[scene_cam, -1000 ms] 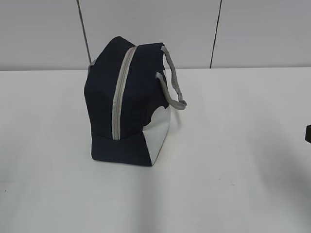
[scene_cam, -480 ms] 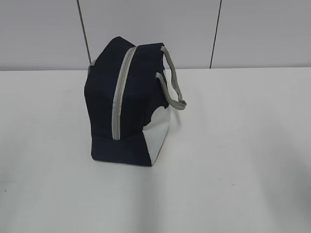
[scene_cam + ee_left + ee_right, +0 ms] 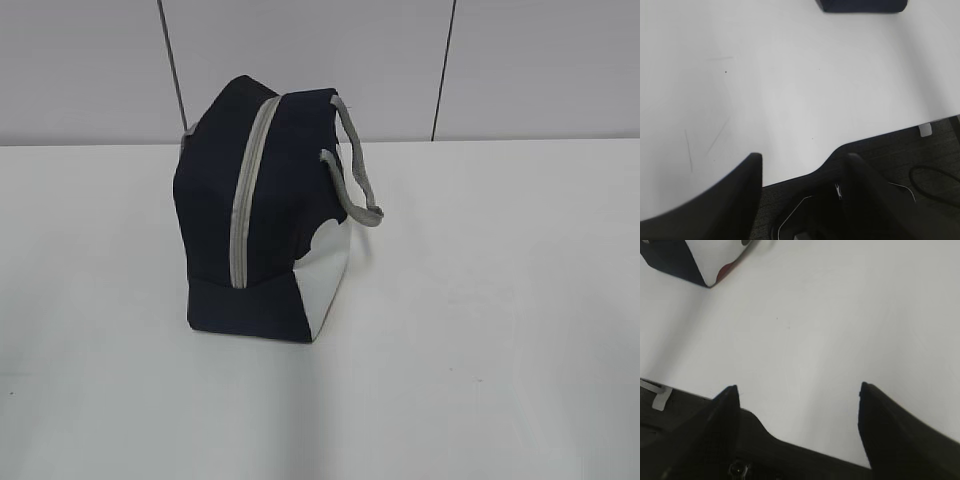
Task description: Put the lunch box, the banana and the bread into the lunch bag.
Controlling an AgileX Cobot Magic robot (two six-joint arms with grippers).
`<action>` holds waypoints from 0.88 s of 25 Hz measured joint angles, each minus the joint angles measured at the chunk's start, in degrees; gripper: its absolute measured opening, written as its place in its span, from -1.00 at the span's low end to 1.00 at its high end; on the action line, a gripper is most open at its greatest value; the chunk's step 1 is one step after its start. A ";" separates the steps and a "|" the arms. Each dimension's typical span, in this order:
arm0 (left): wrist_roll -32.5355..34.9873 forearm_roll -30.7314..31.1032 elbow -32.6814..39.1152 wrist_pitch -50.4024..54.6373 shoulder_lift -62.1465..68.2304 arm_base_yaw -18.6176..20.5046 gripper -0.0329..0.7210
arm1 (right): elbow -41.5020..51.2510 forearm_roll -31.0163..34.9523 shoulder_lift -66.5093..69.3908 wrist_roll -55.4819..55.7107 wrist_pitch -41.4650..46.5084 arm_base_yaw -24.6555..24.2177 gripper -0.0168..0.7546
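The lunch bag (image 3: 262, 215) stands on the white table (image 3: 480, 300), navy with a white lower side panel. Its grey zipper (image 3: 247, 195) runs shut up the front, and the grey handles (image 3: 357, 170) hang to the right. In the left wrist view a bottom edge of the lunch bag (image 3: 862, 5) shows at the top. A corner of the lunch bag (image 3: 685, 257) shows at the upper left of the right wrist view. My left gripper (image 3: 805, 156) and right gripper (image 3: 798, 386) hover open and empty over the table's near edge, far from the bag. Lunch box, banana and bread are out of view.
The table's front edge (image 3: 875, 137) crosses both wrist views, with dark floor and a cable (image 3: 935, 182) below it. A grey panelled wall (image 3: 500, 70) closes the back. Neither arm shows in the exterior view.
A dark piece of the right arm at the right edge of the exterior view has gone out of frame. The bag has not moved.
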 joint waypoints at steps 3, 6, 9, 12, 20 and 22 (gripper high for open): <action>0.00 0.00 0.00 0.00 0.00 0.00 0.07 | 0.21 -1.47 -3.48 0.01 2.30 -0.83 0.46; -0.05 0.00 0.00 0.00 0.00 0.00 0.07 | 1.02 -2.44 -7.17 0.01 3.18 -1.06 0.46; -0.05 0.00 0.00 0.00 0.00 0.00 0.07 | 1.13 -2.56 -11.20 0.01 3.38 -1.19 0.46; -0.11 0.00 0.00 0.00 0.00 0.00 0.07 | 1.13 -2.65 -14.57 0.01 3.51 -1.19 0.46; -0.11 0.00 0.00 0.00 0.00 0.00 0.07 | 1.13 -2.65 -14.95 0.01 3.86 -1.19 0.46; -0.11 0.00 0.00 0.00 0.00 0.00 0.07 | 1.13 -2.65 -15.06 0.01 3.86 -1.19 0.46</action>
